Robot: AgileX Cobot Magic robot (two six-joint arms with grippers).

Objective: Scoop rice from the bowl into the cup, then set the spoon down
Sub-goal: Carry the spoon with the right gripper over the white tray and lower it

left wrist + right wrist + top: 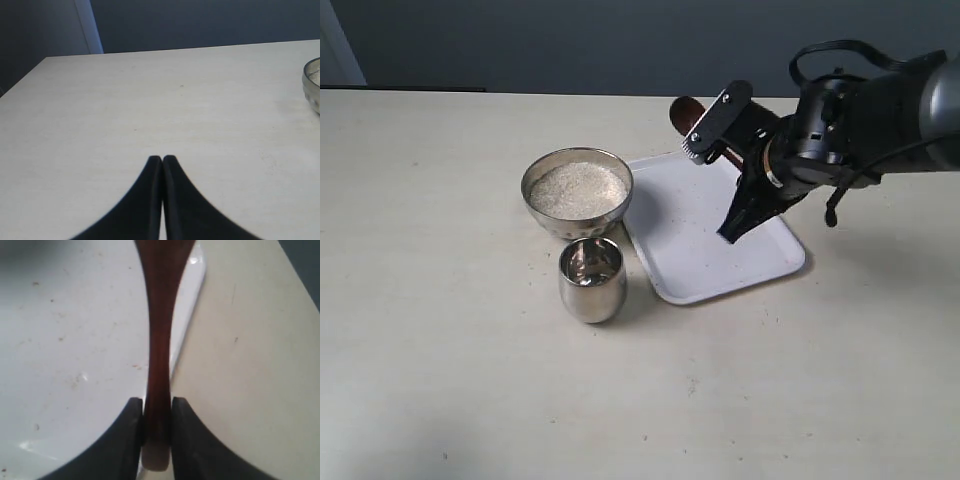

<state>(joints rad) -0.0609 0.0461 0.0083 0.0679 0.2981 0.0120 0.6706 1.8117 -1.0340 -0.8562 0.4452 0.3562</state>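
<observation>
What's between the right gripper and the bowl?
Only a bare stretch of the white tray. The exterior view shows nothing else between the right gripper and the bowl.

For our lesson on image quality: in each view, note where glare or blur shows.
Exterior view: bright reflections on the shiny steel tumbler; left wrist view: black left pincer edges soft; right wrist view: glossy reddish-brown wooden spoon blurred, glints on the white tray.

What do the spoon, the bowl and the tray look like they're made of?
The spoon: likely wood, glossy reddish-brown with a lacquered sheen. The bowl: polished metal, probably steel, its wall mirrors surroundings. The tray: smooth glossy white, plastic or enamel; cannot tell which.
</observation>
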